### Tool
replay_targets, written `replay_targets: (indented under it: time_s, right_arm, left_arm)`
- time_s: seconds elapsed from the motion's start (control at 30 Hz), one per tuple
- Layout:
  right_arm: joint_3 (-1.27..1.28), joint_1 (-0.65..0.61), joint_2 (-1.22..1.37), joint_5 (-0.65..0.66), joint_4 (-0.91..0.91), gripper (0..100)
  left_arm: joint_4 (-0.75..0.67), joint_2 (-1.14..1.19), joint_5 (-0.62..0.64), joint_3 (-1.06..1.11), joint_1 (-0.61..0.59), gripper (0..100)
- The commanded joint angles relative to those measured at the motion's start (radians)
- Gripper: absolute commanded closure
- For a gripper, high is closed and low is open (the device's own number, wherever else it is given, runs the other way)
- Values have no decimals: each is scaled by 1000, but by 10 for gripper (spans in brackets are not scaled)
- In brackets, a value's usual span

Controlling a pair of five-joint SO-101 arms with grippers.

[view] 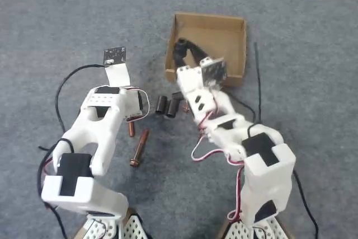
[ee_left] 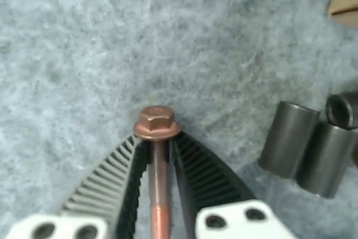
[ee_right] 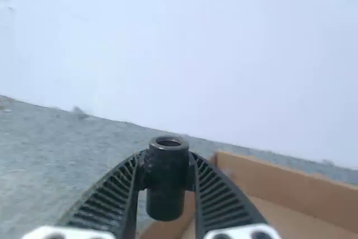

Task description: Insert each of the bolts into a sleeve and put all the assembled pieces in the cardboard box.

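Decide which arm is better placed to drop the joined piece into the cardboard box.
Right, probably: the right gripper, shut on a sleeve, is at the cardboard box rim. The left gripper, holding a bolt, sits farther from the box, near the loose sleeves.

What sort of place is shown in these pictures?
Probably a small robotics test bench: a grey felt-covered table, a plain white wall behind, and practice parts laid out: copper-coloured hex bolts, dark metal cylindrical sleeves, an open brown cardboard box.
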Motion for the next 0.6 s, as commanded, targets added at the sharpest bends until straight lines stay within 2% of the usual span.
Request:
replay_targets:
  time_s: [0.0,0.13,0.3,0.57]
  right_arm:
    - [83,-47,-22,75,-188,992]
    - [229,-104,-22,176,-360,992]
    - [394,-168,-22,198,-553,992]
    - [591,-220,-24,198,-665,992]
  left_arm:
    - [-46,-75,9,-7,-9,988]
    - [-46,-75,9,-7,-9,988]
    - [-46,-75,9,-7,-9,988]
    - [-46,-75,9,-5,-9,988]
